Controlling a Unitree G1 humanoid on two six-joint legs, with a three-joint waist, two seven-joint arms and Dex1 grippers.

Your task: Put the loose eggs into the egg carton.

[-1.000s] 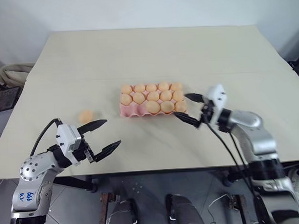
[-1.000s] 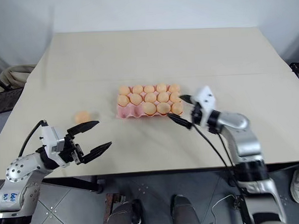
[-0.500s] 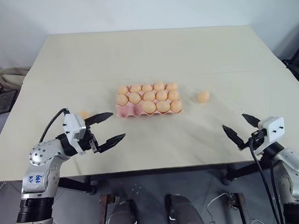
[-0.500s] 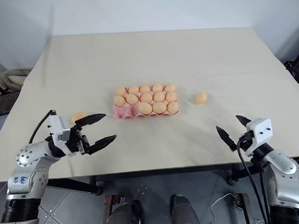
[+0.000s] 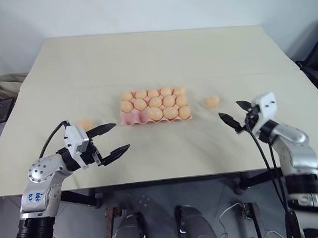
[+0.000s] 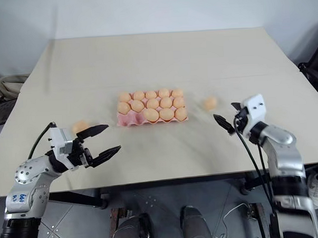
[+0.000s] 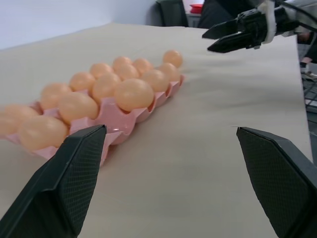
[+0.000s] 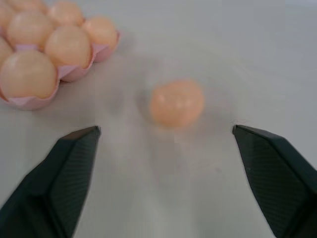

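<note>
Pale beige surface (image 5: 161, 55) before a plain light wall carries a flat pink moulded egg carton (image 5: 131, 119), most of its cups filled with smooth orange-tan eggs; at least one cup in the near row, at the end toward the left claw, looks empty. The right claw (image 5: 234, 113) hovers with its two black fingers spread wide and nothing between them, pointing toward a loose pale orange-tan egg (image 5: 213, 101) that lies on the bare surface just ahead of its tips, between the claw and the carton's end. The left claw (image 5: 114, 138) hangs open and empty, fingers aimed across the surface toward the carton. A second loose egg (image 5: 85, 124) rests near it, just beyond its farther finger, apart from the carton.
</note>
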